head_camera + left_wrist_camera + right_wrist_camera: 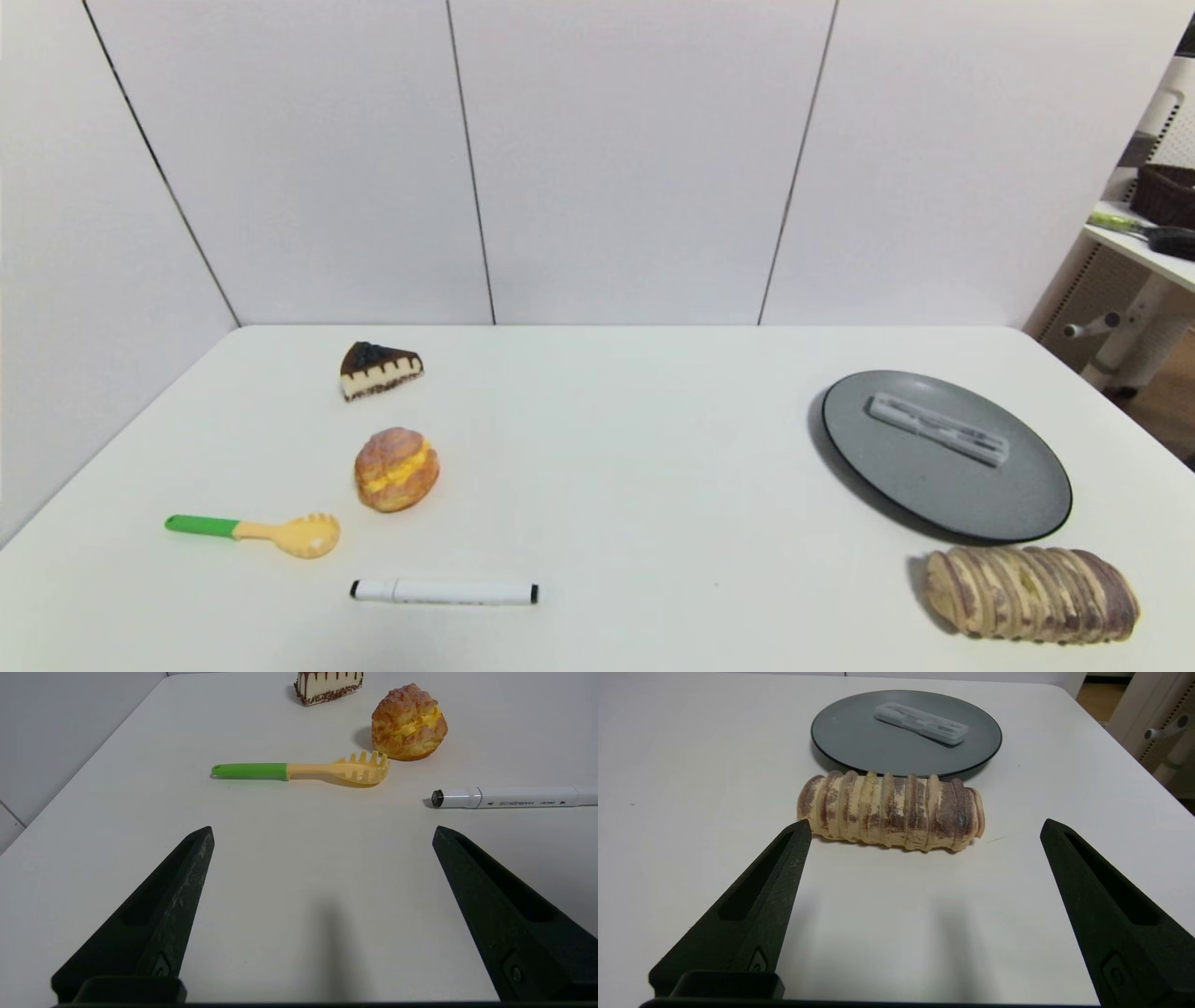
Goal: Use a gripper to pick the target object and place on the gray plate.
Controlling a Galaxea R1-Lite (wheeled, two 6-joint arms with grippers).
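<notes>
The translucent whitish case (938,428) lies flat on the grey plate (980,495) at the table's right side; both also show in the right wrist view, case (921,723) on plate (859,742). Neither gripper shows in the head view. My right gripper (924,828) is open and empty, low over bare table near the front edge, with a ridged bread loaf (892,810) between it and the plate. My left gripper (322,830) is open and empty over bare table on the left side.
On the left lie a white marker with black ends (443,592), a green-handled pasta spoon (257,532), a cream puff (396,469) and a cake slice (378,370). The bread loaf (1032,594) lies just in front of the plate.
</notes>
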